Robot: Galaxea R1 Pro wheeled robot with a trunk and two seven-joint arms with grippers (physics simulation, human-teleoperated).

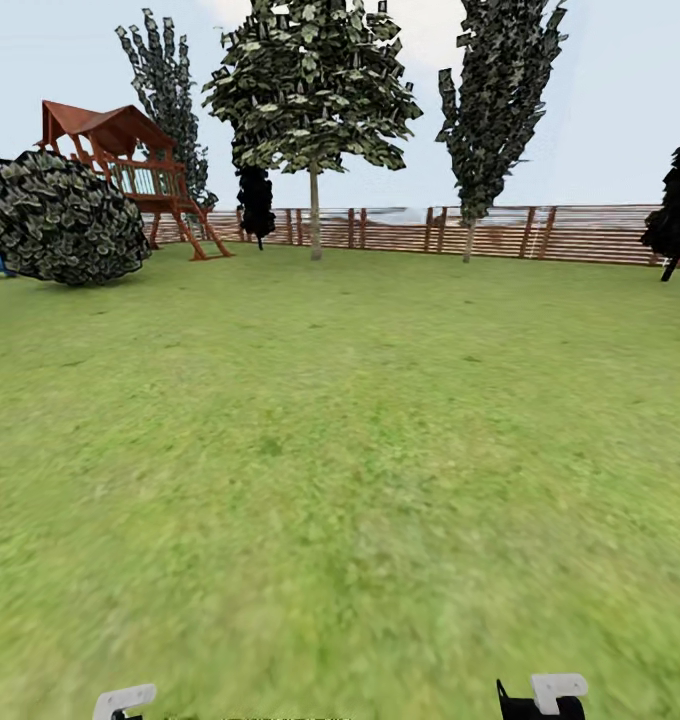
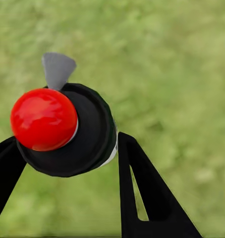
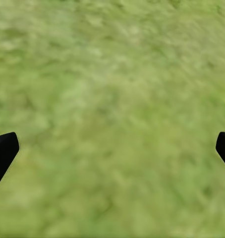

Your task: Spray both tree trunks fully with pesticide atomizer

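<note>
The robot stands on the blotchy green grass lawn of the garden, facing a brown horizontal-slat wooden fence at the far side. Two tall trees rise before that fence: one with a broad dark green crown and a straight pale trunk, and a narrower one to its right with a thin grey-tan trunk. Both stand well apart from the robot. A red-roofed wooden play tower and a round leafy bush sit off to the left.

In the left wrist view, the left gripper pinches the pesticide atomizer, seen from above as a glossy red round cap on a black ring with a white edge and a grey nozzle tab pointing away. One black finger presses against its side, the other shows at the opposite side. The sprayer hangs over bare grass.

In the right wrist view, the right gripper has its black fingertips spread wide at the picture's edges, with nothing between them but grass.

The pickup appears done, and the step in hand looks like the approach to the first tree. No white mist is visible. The next move probably calls for driving across the lawn until a trunk is near, then raising the left arm and aiming the nozzle at the trunk before spraying.
</note>
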